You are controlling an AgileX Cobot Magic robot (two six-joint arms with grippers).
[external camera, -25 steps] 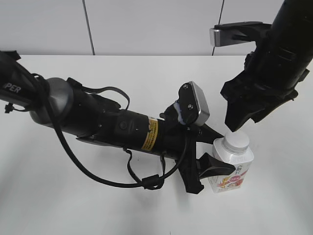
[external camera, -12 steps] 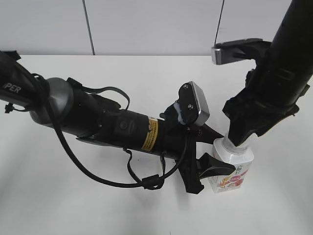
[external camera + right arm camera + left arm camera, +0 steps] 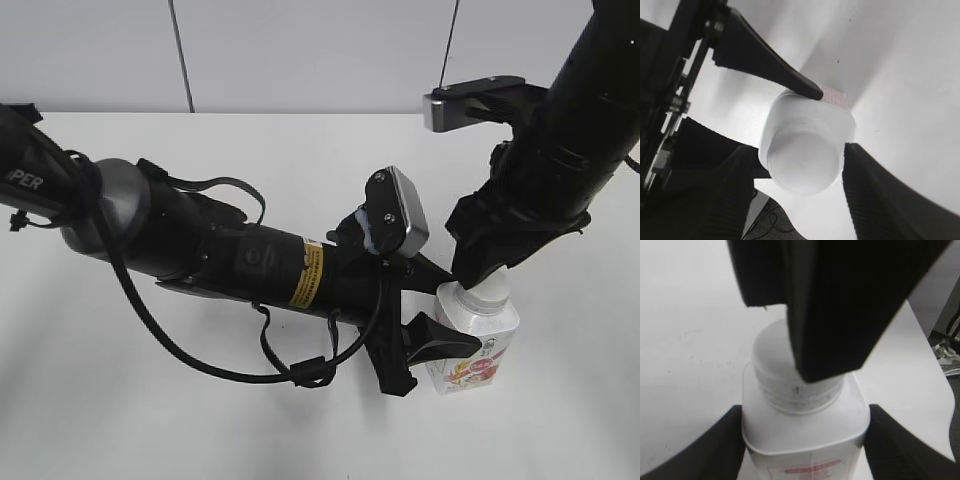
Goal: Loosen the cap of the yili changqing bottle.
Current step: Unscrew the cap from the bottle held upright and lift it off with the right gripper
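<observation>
The yili changqing bottle [image 3: 482, 350] stands upright on the white table, white with a pink-red label. My left gripper [image 3: 452, 312] is shut on its body from the left side; both black fingers press its sides in the left wrist view [image 3: 805, 442]. The white ribbed cap [image 3: 493, 291] sits on the neck. My right gripper [image 3: 484, 274] has come down over it from above. In the right wrist view its fingers [image 3: 800, 177] straddle the cap [image 3: 802, 162], open, with narrow gaps on either side. The bottle's shoulder [image 3: 807, 110] shows below. One right finger hides part of the cap [image 3: 771, 367].
The left arm [image 3: 200, 250] lies across the white table [image 3: 300, 150] from the left, with its wrist camera [image 3: 395, 212] just above the bottle. The right arm [image 3: 570, 140] comes in from the upper right. A grey wall runs behind the table.
My right gripper has come down from above the bottle until its fingers surround the cap. The left gripper and the bottle have not moved.
</observation>
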